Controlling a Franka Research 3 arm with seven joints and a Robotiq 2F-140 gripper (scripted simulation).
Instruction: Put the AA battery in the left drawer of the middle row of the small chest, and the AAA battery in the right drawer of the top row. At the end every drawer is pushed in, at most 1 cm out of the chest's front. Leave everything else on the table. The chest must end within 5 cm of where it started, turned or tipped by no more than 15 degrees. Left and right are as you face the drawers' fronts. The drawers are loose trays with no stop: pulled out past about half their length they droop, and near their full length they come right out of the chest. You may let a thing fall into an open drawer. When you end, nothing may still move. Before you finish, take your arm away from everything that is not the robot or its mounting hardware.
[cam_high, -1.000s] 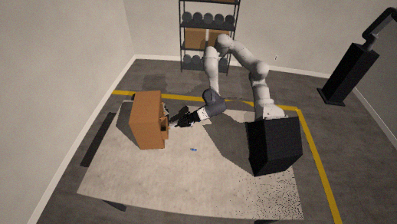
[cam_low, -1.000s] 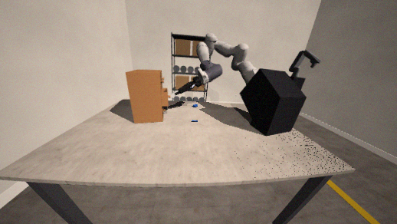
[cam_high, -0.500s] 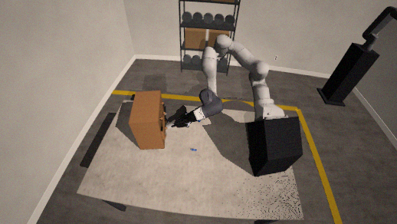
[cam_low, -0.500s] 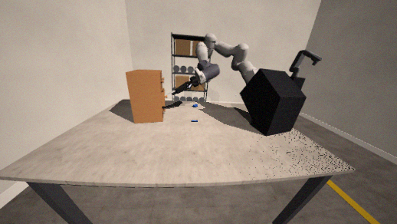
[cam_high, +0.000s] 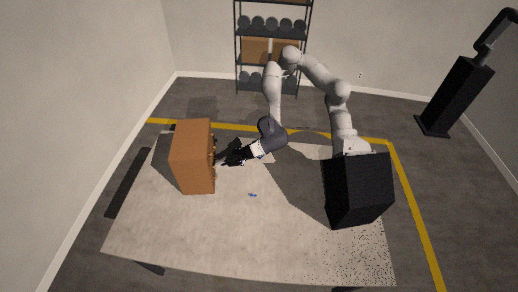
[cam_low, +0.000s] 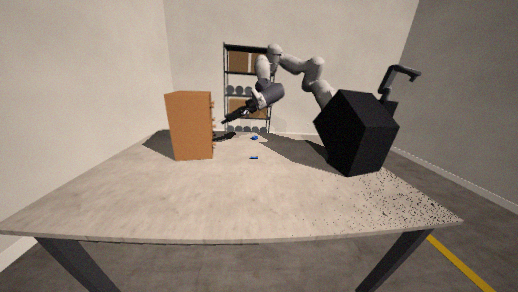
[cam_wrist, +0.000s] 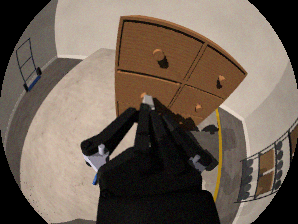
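Two small blue things (cam_high: 252, 195) (cam_low: 254, 157) (cam_wrist: 95, 178) remain right of the chest (cam_high: 192, 155) (cam_low: 190, 125) (cam_wrist: 130, 45), visible drawers (cam_wrist: 145, 42) in, claw (cam_high: 220, 164) (cam_low: 223, 122) (cam_wrist: 146, 100) together, gripping nothing (battery placement unclear).

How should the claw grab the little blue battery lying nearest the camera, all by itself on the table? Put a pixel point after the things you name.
Probably around its middle, from straight above: the battery (cam_high: 252, 195) (cam_low: 254, 157) lies on its side, long and thin, so the fingers could pinch its two long sides.
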